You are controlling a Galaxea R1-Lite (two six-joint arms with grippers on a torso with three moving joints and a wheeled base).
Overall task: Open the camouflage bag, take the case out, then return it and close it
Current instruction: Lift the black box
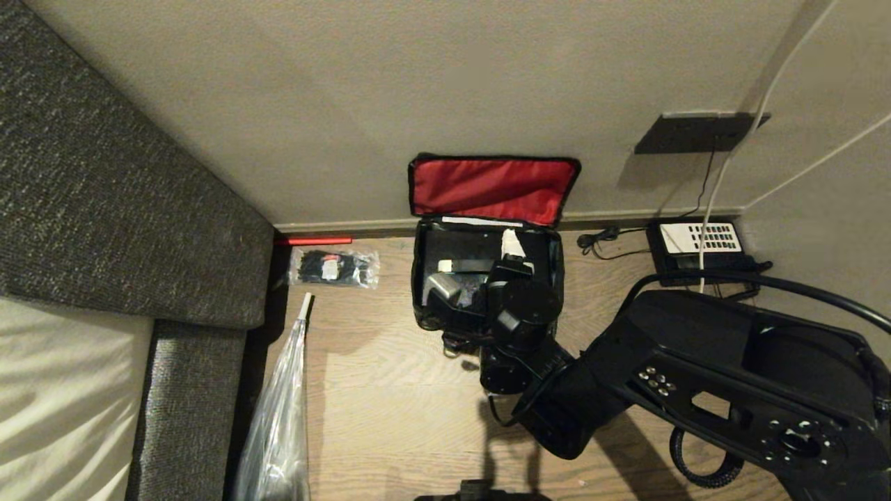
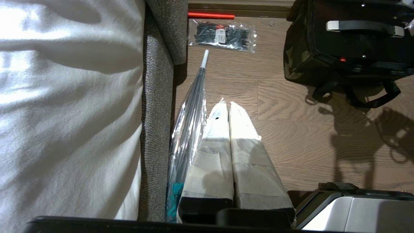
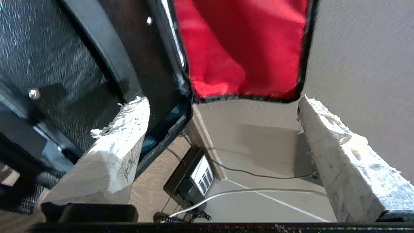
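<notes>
Here the camouflage bag (image 1: pixel 487 278) is seen on the floor (image 1: pixel 390 390) against the wall, its red lid (image 1: pixel 491 188) flipped up. The case (image 2: pixel 355 35) is lying inside it. The right gripper (image 1: pixel 511 254) is held wide open over the bag, and nothing is gripped. The lid should be caught gently by its edge and folded down flat. The left gripper (image 2: pixel 229 106) is parked, pressed shut.

Room corner: wood floor, beige walls, upholstered furniture.
We note a plain beige wall (image 1: pixel 390 90) meeting wood-plank floor (image 1: pixel 390 390) at a baseboard (image 1: pixel 334 226); grey fabric furniture (image 1: pixel 104 181) with a white cushion (image 1: pixel 62 396) on the left; a dark wall plate (image 1: pixel 696 132) with cables; hard shadows on the floor.
</notes>
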